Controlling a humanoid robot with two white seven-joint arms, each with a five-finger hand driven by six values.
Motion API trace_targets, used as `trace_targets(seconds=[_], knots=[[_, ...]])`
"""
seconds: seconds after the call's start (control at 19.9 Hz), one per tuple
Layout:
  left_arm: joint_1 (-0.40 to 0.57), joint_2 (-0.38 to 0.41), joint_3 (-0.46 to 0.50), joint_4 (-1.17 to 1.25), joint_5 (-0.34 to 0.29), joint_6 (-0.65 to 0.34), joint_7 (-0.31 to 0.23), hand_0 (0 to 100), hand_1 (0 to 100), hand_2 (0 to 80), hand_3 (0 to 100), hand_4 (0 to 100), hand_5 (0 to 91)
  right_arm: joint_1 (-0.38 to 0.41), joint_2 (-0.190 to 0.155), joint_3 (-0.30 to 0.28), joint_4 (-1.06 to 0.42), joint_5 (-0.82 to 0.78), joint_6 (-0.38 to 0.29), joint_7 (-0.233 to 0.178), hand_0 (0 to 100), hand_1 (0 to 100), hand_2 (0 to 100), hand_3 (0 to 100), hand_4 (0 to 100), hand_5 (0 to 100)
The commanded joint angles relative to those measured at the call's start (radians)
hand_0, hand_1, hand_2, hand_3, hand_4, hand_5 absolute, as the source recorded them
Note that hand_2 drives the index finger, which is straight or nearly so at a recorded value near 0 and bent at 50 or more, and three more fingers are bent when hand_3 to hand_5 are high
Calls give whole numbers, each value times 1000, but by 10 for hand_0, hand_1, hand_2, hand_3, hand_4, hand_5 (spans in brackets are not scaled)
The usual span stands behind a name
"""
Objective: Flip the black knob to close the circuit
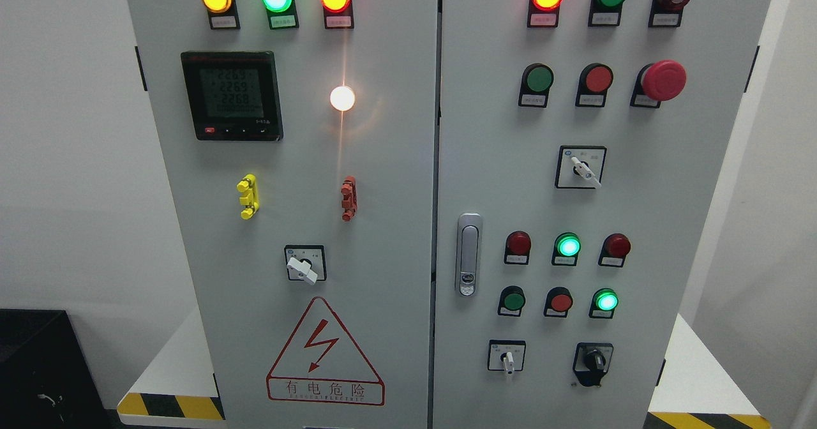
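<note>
I see neither hand, so their state is unknown. The black knob (593, 360) sits low on the right door (696, 225), unturned I judge.

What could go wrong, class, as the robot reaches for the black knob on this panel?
1. The black knob sits at the right door's bottom corner, close to a white-handled switch; fingers might turn that instead.
2. Lit buttons sit just above; a reach could press one.
3. No hand is visible yet.

The cabinet (396, 161) carries one black knob (595, 360), three white-handled switches (302, 267), one meter (231, 95) and one door handle (468, 253).
</note>
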Motion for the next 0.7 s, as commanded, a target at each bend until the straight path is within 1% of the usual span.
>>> trace_targets(seconds=[0.0,0.05,0.15,0.2,0.3,0.35,0.45,0.5,0.55,0.6,0.65], knots=[[23,0,0,-31,1,1,-1,120,556,0,0,0,0,3,4,0,-246,43,2,-40,0,126,430,660,583,505],[21,0,0,-31,1,1,-1,120,556,0,0,0,0,3,4,9,-266,43,3,-51,0,128,439,666,588,512],[23,0,0,-31,-1,1,-1,120,556,0,0,0,0,4,4,24,-301,45,6,-80,0,134,501,705,629,570],[23,0,0,-31,1,1,-1,120,556,0,0,0,0,4,4,37,-315,45,9,-97,0,136,516,716,639,585],[23,0,0,-31,1,1,-1,120,556,0,0,0,0,4,4,55,-353,63,34,-126,0,141,612,812,713,690],[23,0,0,-31,1,1,-1,120,556,0,0,0,0,4,4,60,-364,71,45,-138,0,140,620,823,723,710],[23,0,0,-31,-1,1,-1,120,556,0,0,0,0,4,5,83,-391,75,58,-167,0,144,717,912,814,842],[23,0,0,-31,1,1,-1,120,556,0,0,0,0,6,5,97,-410,77,69,-179,0,145,729,924,822,855],[23,0,0,-31,1,1,-1,120,556,0,0,0,0,10,5,103,-436,84,81,-189,0,146,764,955,856,898],[23,0,0,-29,1,1,-1,120,556,0,0,0,0,12,5,107,-457,107,85,-196,0,149,791,976,874,923],[23,0,0,-31,-1,1,-1,120,556,0,0,0,0,15,5,107,-480,135,85,-209,0,150,799,982,879,930]])
